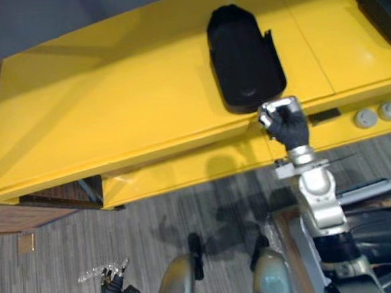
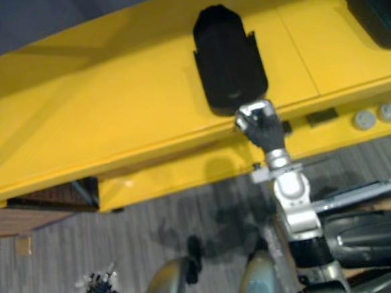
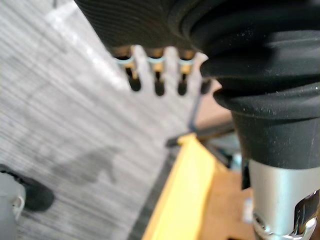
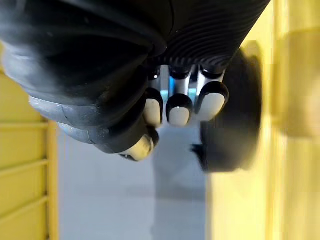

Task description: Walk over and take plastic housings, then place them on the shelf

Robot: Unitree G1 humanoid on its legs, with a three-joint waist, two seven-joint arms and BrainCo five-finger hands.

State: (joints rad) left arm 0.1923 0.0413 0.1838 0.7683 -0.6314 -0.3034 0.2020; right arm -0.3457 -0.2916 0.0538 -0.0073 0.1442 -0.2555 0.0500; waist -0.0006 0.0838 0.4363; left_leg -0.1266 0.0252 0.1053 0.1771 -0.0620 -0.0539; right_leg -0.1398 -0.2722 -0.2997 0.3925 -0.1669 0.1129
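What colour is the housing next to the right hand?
Black, clearest in the left eye view: the housing lies on the yellow shelf.

- Light is bright and even, coming from above; the yellow shelf (image 1: pixel 111 92) carries a soft sheen.
- Soft grey shadows lie on the floor (image 1: pixel 187 221) and on the shelf's front.
- The black housing (image 1: pixel 243 56) reads as a dark mass with faint gloss.
- Pale glare sits on the fingertips (image 4: pixel 180 109) of the right hand (image 1: pixel 289 128).
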